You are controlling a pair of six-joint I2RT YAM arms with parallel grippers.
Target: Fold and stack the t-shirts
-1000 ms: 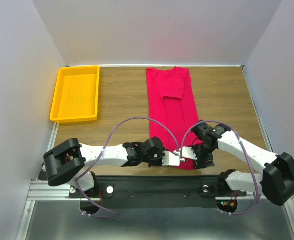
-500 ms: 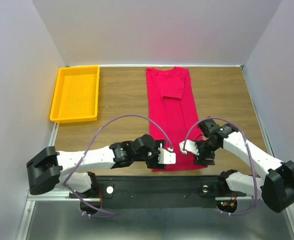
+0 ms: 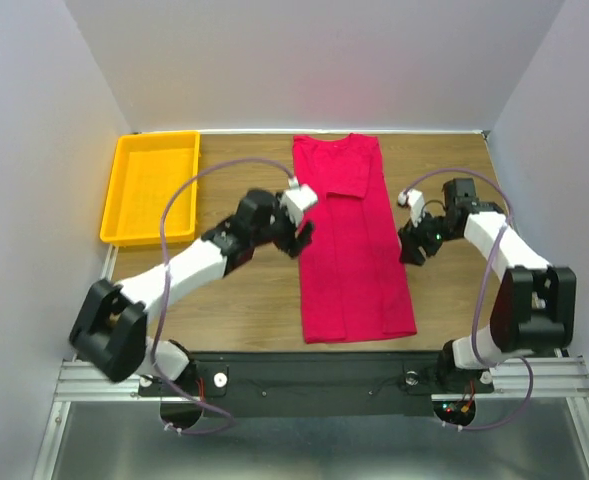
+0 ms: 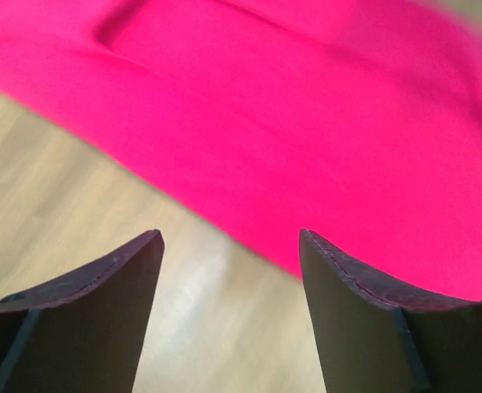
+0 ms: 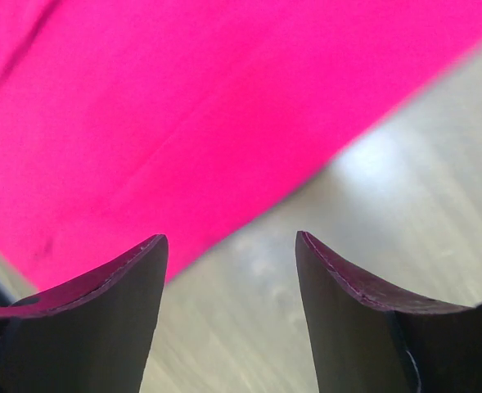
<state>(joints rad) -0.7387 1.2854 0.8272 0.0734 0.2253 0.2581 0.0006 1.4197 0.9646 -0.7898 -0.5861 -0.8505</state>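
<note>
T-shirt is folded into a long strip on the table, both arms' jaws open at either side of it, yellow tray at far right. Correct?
No: the yellow tray sits at the far left, as the top external view shows. The rest holds: the t-shirt lies in a long folded strip, both arms' jaws open at either side.

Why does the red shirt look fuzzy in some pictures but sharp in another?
Left wrist view: the shirt looks soft and smeared, probably because the arm and its camera are moving fast. Right wrist view: the same blur, plus a pale patch of glare on the table. Top view: the shirt is sharp and evenly lit.
</note>
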